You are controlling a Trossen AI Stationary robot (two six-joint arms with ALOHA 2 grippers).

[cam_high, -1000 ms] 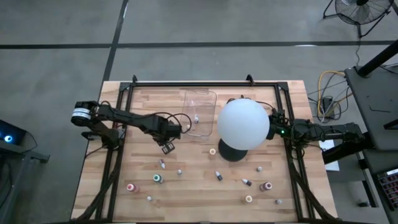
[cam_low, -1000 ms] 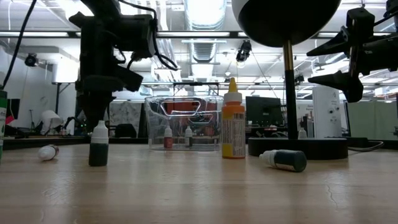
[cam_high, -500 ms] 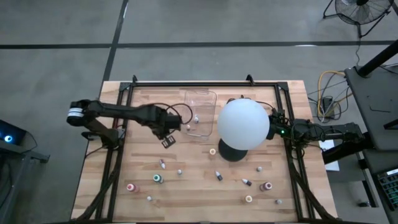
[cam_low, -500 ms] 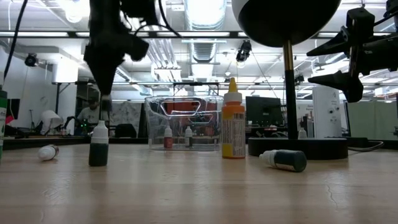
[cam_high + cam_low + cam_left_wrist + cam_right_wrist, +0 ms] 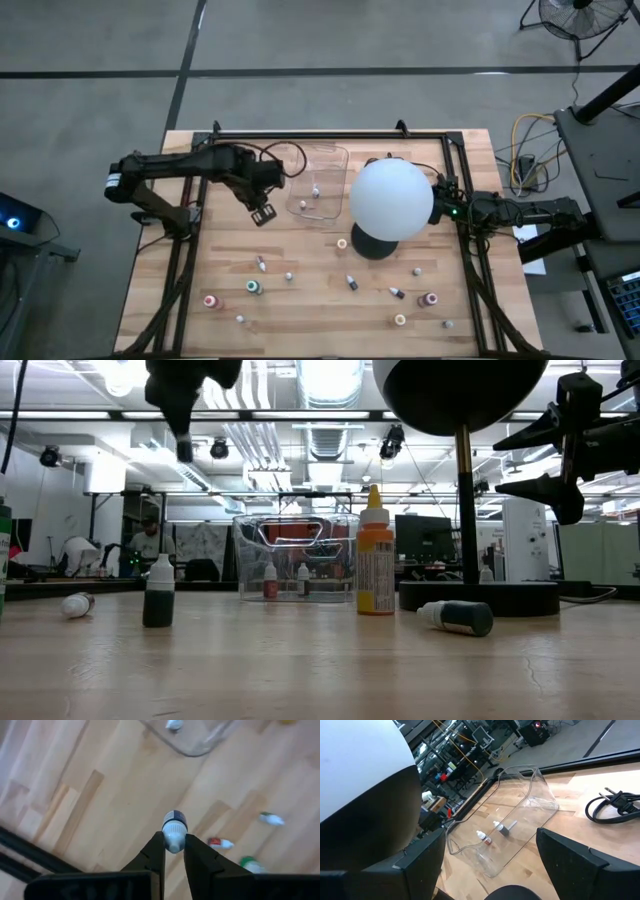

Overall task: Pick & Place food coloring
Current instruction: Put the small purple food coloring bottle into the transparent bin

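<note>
My left gripper (image 5: 262,212) hangs high over the table's left half, just left of the clear plastic tray (image 5: 322,185), shut on a tiny food coloring bottle (image 5: 174,827) with a white cap and a blue body. In the low view this gripper (image 5: 184,445) is near the top of the picture. More food coloring bottles stand or lie on the table's near half, among them a green one (image 5: 255,287), a red one (image 5: 210,300) and a yellow one (image 5: 342,243). A few lie in the tray (image 5: 520,820). My right gripper (image 5: 490,865) waits open at the table's right edge. My left gripper pinches the bottle's white cap end (image 5: 173,839) between its two fingertips (image 5: 156,847). The fingers come from above, pointing steeply down. The blue body (image 5: 175,816) sticks out beyond the fingertips, and the bottle is lifted well clear of the table.
A big white globe (image 5: 391,198) on a black base (image 5: 372,243) stands right of the tray. In the low view an orange bottle (image 5: 375,565) and a dark green one (image 5: 158,592) stand upright, and another (image 5: 458,617) lies on its side. A black frame (image 5: 330,135) rims the table.
My left gripper has risen steeply from just above the table, staying shut on the small bottle and carrying it up clear of the wood. It has also drifted a little toward the table's far edge. The other bottles have kept their places.
</note>
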